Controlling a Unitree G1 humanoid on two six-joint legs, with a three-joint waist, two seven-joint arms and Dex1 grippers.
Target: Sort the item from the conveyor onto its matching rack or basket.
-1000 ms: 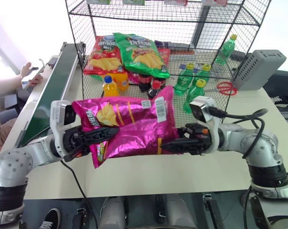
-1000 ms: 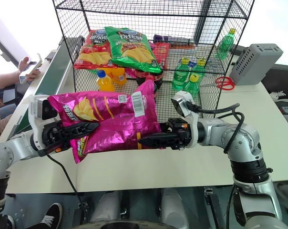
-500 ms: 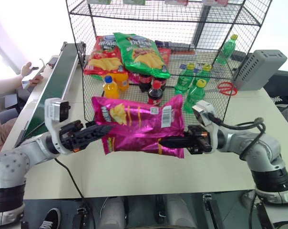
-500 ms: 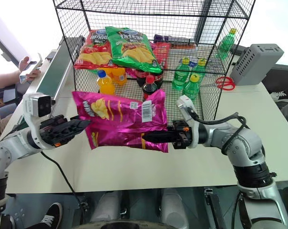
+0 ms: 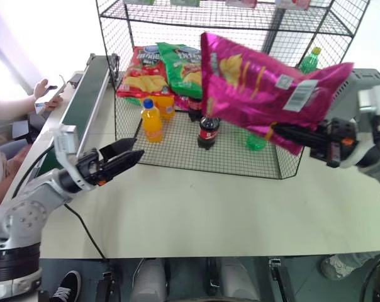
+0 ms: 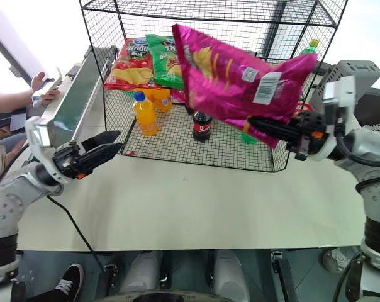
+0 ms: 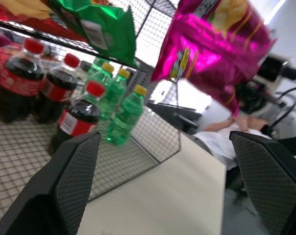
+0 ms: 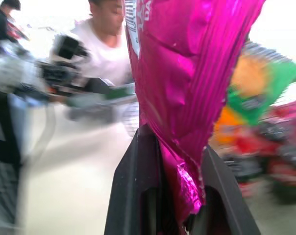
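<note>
Pale tabletop [image 5: 196, 207] stretches under both arms. Right gripper [image 5: 284, 133], at three o'clock, stays clamped on the pink chip bag [image 5: 259, 88], now lifted high before the black wire rack [image 5: 177, 19]. Left gripper [image 5: 124, 156], at nine o'clock, has let go and stands spread apart beside the conveyor [image 5: 83, 107]. One arm now carries it; shelving comes next. Inside: one red bag [image 5: 139, 72], one green bag [image 5: 180, 63].
</note>
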